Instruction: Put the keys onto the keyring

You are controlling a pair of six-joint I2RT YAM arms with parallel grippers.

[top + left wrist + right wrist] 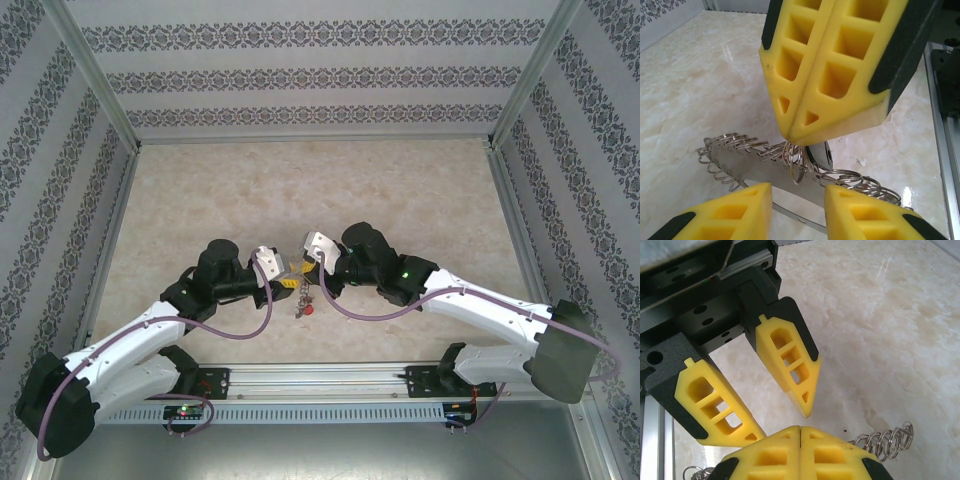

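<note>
In the top view both grippers meet over the middle of the table. The keyring (735, 165) is a grey metal band edged with wire loops (887, 442), held well above the marble. My right gripper (792, 139) is shut, its yellow tips (800, 430) pinching a bunch of those loops. My left gripper (797, 192) is open, its two fingers standing either side of the band without touching it. The keys (304, 298) dangle beneath the two grippers, a red tag (309, 309) lowest. A flat metal key blade (824, 152) shows behind the pinched loops.
The beige marble tabletop (300, 190) stretches back to patterned walls on three sides. An aluminium rail (330, 380) carrying both arm bases runs along the near edge. A small white fleck (861, 161) lies on the marble beside the ring.
</note>
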